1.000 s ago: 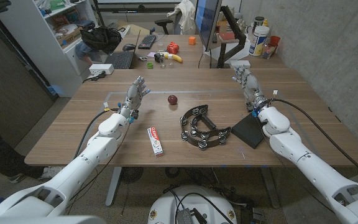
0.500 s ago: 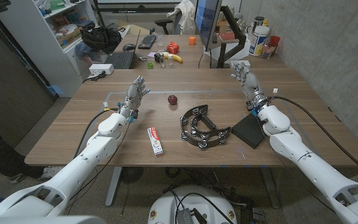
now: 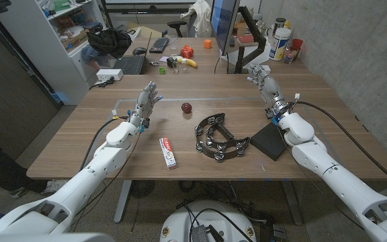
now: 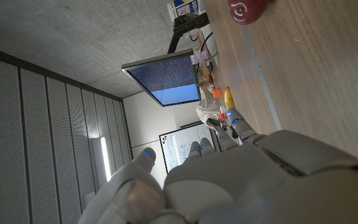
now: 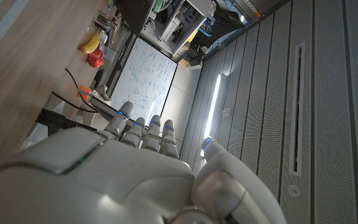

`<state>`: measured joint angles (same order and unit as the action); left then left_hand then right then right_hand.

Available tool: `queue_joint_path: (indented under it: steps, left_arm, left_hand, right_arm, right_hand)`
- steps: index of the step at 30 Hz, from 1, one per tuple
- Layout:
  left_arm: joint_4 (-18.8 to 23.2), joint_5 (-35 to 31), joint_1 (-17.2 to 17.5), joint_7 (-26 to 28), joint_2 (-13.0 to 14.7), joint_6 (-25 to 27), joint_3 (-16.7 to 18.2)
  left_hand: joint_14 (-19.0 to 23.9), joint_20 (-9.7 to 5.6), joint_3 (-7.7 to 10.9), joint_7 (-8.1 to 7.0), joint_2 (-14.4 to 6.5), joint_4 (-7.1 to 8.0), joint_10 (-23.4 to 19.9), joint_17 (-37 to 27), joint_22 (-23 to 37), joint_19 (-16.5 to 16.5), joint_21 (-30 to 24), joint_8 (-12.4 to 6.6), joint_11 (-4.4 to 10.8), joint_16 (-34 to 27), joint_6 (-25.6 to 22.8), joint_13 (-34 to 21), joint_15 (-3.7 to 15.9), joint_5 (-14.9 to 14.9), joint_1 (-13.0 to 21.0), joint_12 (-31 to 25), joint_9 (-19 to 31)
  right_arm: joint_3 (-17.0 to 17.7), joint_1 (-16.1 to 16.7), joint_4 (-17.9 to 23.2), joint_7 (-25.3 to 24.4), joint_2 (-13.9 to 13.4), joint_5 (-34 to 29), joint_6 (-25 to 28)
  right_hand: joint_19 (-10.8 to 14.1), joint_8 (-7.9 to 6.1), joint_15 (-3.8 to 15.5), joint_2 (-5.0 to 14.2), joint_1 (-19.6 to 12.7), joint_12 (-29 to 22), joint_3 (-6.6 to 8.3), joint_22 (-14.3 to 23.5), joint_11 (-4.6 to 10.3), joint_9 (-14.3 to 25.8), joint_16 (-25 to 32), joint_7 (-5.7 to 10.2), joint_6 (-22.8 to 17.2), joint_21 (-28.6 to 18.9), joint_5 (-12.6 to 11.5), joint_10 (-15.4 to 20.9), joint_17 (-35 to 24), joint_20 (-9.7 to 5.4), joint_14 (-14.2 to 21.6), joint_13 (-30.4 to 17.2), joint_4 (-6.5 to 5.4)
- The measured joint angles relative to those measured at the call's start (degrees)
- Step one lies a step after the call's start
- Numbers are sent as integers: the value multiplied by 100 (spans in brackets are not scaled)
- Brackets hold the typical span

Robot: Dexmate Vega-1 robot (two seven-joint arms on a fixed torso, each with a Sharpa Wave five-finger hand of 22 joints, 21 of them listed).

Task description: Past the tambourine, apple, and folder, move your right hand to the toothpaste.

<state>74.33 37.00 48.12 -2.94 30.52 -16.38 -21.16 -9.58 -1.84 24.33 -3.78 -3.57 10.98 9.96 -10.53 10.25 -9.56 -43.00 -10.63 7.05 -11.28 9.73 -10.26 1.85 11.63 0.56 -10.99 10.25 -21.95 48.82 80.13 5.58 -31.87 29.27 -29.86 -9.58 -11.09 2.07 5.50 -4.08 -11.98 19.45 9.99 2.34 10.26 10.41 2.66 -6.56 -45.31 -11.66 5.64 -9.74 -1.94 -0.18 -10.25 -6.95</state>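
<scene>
The white-and-red toothpaste box (image 3: 168,152) lies on the wooden table (image 3: 341,138) near its front edge, left of the black tambourine (image 3: 217,138), dark red apple (image 3: 187,107) and dark folder (image 3: 269,141). The right hand (image 3: 268,89) hovers beyond the folder, fingers loosely apart, holding nothing; the left hand (image 3: 146,105) likewise.

White glossy arm shells, grey fingers (image 3: 152,92), black cables along forearms.

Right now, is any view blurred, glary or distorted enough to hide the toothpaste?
Head view: sharp, evenly lit, soft shadows; the white-and-red toothpaste box reads clearly on the wooden table. Left wrist view: turned, hand close and soft. Right wrist view: bright ceiling strip, no toothpaste.
</scene>
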Motion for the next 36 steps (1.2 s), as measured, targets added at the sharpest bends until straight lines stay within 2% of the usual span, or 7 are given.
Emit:
queue_joint_path:
  steps: [36]
  left_arm:
    - [92,-27,51,61,-7,-5,-14]
  left_hand:
    - [0,0,0,0,0,0,0,0,0,0,23,0,0,0,0,0,0,0,0,0,0]
  right_arm:
    - [-100,16,624,108,-335,-682,-231]
  right_hand:
    - [22,0,-11,18,-42,0,0,0,11,0,0,-31,-30,85,0,51,1,-22,10,0,-1]
